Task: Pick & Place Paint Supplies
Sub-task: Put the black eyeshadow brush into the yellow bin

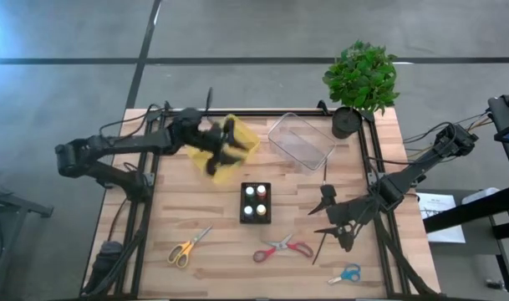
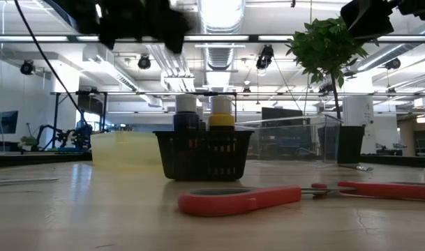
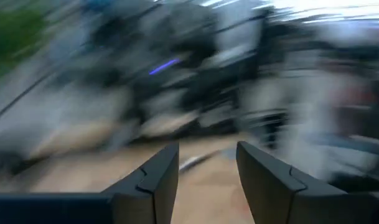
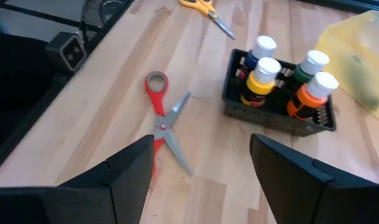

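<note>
1. No label or writing can be read on any supply.
2. Left pincer (image 1: 223, 150) hangs over the yellow plastic bin (image 1: 241, 138), fingers apart in its wrist view.
3. Right pincer (image 1: 331, 219) hovers, fingers spread, near the red-handled scissors (image 4: 160, 118).
4. Right wrist view shows paint colours: four white-capped bottles (image 4: 287, 78) in the black slotted basket (image 1: 255, 203).
5. High view shows blue-handled scissors (image 1: 345, 273) and yellow-handled scissors (image 1: 187, 247) on the wooden desk (image 1: 195, 209).

No readable text anywhere — the paint bottles' (image 4: 282, 78) labels are too small to read.
</note>
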You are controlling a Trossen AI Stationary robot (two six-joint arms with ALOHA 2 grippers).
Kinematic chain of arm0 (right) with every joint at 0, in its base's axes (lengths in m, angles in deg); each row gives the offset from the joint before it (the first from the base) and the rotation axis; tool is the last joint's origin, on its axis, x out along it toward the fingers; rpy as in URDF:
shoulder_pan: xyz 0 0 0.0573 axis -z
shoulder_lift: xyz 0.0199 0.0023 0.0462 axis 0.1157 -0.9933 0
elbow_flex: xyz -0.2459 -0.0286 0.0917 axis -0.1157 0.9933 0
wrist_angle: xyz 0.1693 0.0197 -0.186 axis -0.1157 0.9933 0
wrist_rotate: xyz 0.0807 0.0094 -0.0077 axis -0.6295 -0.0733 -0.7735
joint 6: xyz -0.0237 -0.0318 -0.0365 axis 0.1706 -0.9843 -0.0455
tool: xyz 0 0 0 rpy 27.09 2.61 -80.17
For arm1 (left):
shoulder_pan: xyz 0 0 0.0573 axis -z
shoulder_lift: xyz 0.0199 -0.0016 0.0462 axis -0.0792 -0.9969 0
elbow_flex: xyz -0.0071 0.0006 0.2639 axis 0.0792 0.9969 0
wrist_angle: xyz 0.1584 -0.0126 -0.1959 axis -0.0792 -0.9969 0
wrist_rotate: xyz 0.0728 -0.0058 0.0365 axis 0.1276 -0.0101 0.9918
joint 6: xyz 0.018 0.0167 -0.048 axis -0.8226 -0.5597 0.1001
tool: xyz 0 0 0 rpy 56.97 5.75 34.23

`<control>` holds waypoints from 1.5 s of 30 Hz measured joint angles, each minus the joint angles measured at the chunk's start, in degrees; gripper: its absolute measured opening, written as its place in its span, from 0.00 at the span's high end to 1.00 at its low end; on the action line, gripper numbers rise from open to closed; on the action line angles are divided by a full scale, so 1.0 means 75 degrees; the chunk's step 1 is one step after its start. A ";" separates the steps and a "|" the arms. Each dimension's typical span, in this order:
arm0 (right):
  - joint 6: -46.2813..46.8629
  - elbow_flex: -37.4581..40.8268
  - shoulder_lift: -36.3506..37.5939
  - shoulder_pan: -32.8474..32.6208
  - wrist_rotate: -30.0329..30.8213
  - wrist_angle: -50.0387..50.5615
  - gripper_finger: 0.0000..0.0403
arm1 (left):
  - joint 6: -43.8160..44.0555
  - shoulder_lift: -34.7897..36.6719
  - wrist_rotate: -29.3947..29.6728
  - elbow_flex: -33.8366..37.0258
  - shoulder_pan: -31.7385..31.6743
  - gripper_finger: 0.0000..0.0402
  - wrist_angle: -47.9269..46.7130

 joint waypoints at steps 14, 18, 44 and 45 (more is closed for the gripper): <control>-0.0747 -0.0795 -0.0148 0.0050 0.0054 0.1323 0.35 | -0.6308 0.1800 0.7732 0.0049 0.7344 0.58 -0.1746; -0.0292 -0.1705 -0.0691 0.0188 0.0072 0.3137 0.35 | -0.6603 0.1540 1.1208 0.0085 0.8987 0.57 -0.1375; -0.3697 -0.3030 -0.5782 0.0507 0.1073 0.7167 0.35 | -0.6661 0.1564 1.2507 0.0122 0.9919 0.57 -0.0726; -0.3862 -0.2924 -0.5778 0.0507 0.1081 0.7050 0.35 | -0.6663 0.1564 1.2504 0.0121 0.9919 0.57 -0.0727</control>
